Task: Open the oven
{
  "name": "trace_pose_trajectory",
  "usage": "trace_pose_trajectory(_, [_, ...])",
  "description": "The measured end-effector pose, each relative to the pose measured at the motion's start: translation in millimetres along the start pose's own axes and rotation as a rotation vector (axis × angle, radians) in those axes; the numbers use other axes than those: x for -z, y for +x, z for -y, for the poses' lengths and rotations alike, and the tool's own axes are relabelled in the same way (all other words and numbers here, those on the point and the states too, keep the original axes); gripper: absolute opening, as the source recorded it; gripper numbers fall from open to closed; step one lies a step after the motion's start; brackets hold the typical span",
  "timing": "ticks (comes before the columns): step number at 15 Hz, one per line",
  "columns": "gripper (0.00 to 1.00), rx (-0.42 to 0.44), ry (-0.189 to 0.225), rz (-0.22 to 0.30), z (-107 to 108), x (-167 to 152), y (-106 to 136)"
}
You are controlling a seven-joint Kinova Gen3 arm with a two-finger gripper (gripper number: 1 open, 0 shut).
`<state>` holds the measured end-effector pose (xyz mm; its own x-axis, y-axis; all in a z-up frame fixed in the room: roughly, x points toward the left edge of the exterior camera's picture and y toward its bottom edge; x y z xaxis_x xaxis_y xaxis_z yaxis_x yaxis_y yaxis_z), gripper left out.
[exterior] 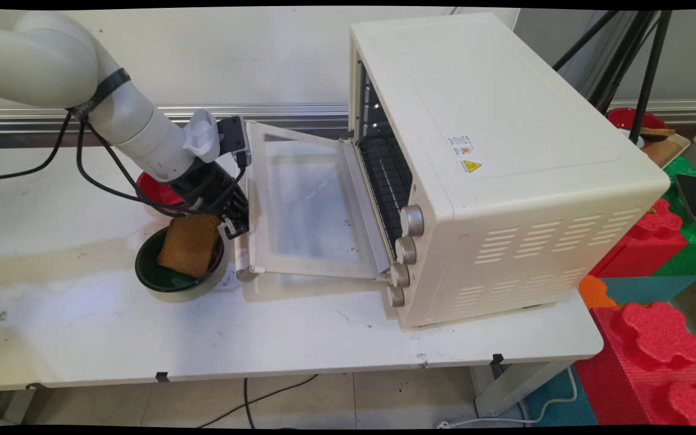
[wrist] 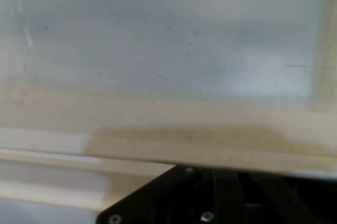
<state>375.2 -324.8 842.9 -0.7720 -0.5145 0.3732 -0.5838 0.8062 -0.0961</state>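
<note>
Black gripper (exterior: 236, 220) sits at left edge of toaster oven's (exterior: 505, 163) lowered glass door (exterior: 309, 205); your hand view shows only door frame (wrist: 168, 124) close up. Jaw state: cannot tell. Toast slice (exterior: 190, 243) leans in green bowl (exterior: 179, 284) just beside gripper; red bowl (exterior: 153, 190) behind arm.

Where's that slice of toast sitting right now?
In the main view, the toast leans in a dark green bowl on the table's left half, just left of the open oven door and right under the tool.
</note>
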Motion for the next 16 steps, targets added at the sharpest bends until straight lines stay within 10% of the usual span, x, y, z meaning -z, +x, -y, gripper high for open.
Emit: trace_pose_trajectory(16, [0.0, -0.044, 0.022, -0.087, -5, 14, -8])
